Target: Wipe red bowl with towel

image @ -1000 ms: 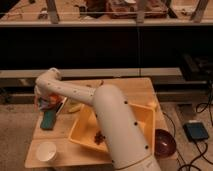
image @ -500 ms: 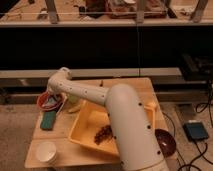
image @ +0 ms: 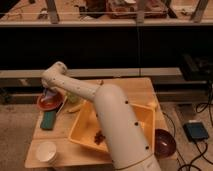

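Camera view: the gripper [image: 50, 95] is positioned over the red bowl [image: 50, 103] at the left edge of the wooden table [image: 131, 88].

The white arm [image: 107, 112] is extended from the lower foreground across the table to its left side, where the wrist is bent downward. A blue-grey towel [image: 49, 96] is seen at the gripper's tip, inside the red bowl; the fingers are pinched on it. A green sponge [image: 48, 119] is laid just in front of the red bowl. A yellow tub [image: 145, 116] is set at the table's centre, partly hidden by the arm. A white cup [image: 46, 151] is placed at the near-left corner, and a dark bowl [image: 164, 142] at the near-right.
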Controlling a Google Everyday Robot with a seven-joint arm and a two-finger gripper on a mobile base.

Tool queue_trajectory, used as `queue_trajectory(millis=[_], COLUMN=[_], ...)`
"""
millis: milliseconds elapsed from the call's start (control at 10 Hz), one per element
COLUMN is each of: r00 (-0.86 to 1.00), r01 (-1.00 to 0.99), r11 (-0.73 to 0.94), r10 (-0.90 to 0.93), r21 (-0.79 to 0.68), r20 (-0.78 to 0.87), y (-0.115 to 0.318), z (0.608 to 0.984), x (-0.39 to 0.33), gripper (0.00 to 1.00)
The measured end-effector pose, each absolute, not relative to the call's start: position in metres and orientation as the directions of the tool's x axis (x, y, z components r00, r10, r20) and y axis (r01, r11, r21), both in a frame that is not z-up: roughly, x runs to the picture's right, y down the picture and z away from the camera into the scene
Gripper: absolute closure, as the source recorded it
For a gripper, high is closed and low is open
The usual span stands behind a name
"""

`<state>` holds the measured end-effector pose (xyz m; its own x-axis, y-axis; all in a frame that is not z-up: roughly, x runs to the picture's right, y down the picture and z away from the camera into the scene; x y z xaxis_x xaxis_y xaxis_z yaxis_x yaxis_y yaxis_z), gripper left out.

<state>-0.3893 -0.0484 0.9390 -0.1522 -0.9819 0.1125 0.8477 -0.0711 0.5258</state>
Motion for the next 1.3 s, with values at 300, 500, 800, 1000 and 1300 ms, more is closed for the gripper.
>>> queue_trajectory(millis=[300, 500, 800, 1000, 1300], r00=[-0.225, -0.255, -0.305, -0.312, -0.25], r01=[0.801, 0.779, 0.766, 0.771, 0.812], r11=[-0.146, -0.173, -0.197, -0.189, -0.133], r10=[-0.972, -0.966, -0.949, -0.944, -0.959], r21=[0.581, 0.602, 0.612, 0.609, 0.568], r20=[0.067, 0.052, 0.076, 0.103, 0.132], y=[-0.046, -0.036, 0.004, 0.022, 0.021], z=[0.927, 0.918, 0.905, 0.908, 0.915], x=[-0.441, -0.45, -0.432, -0.415, -0.372], gripper=[1.0, 1.0, 1.0, 1.0, 1.0])
